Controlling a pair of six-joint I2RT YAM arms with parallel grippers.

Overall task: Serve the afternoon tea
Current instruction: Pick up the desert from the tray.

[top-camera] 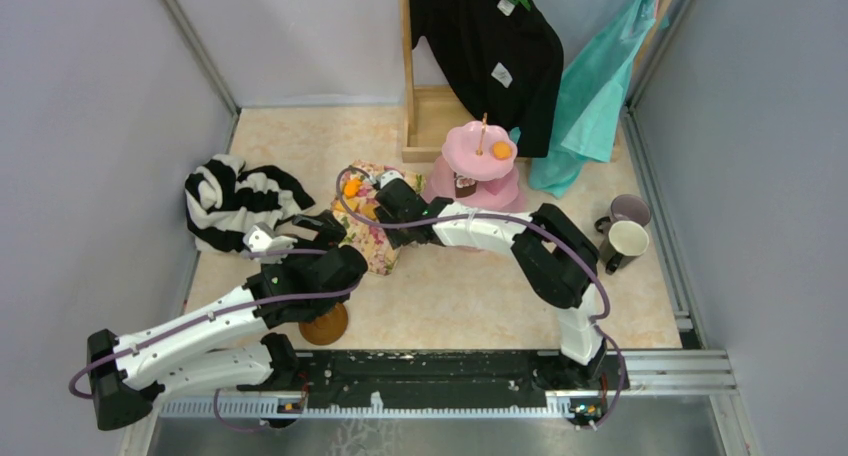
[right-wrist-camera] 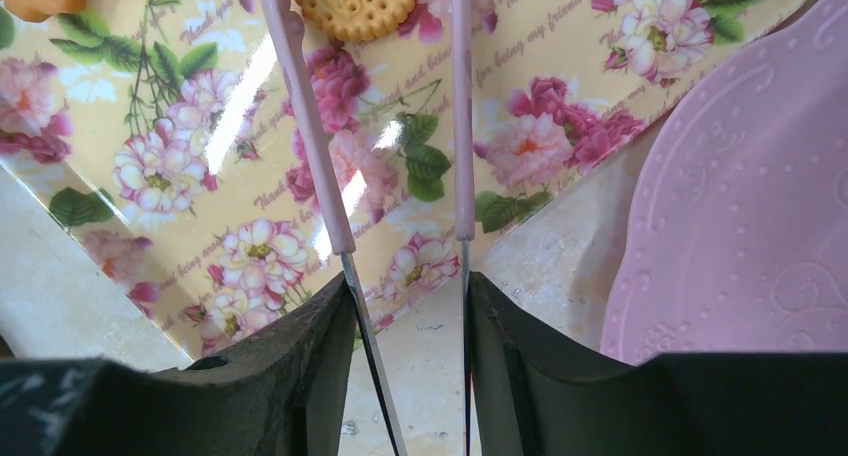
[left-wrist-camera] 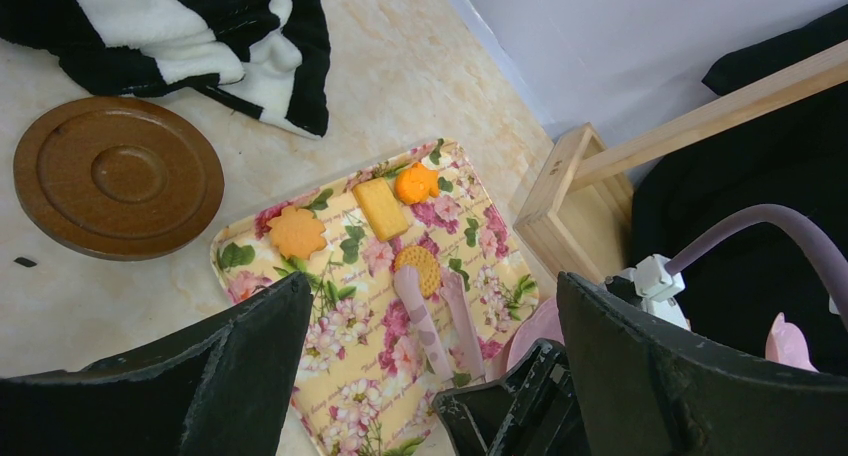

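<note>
Slippage is risked: beside the floral tray [left-wrist-camera: 352, 394] the left gripper [left-wrist-camera: 430, 296] is spread wide, while pink tongs [right-wrist-camera: 305, 126] are pinched by their thin metal ends in the right gripper [right-wrist-camera: 410, 306], so the round biscuit [right-wrist-camera: 355, 1] could be dropped. It is seen golden and ridged on the tray at the tong tips.

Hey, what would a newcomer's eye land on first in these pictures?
The pink three-tier cake stand stands at the back centre, an orange pastry on its top tier. Just left of it, the right gripper holds pink tongs over a glossy floral tray of biscuits. A black-and-white striped garment lies crumpled at far left.
</note>
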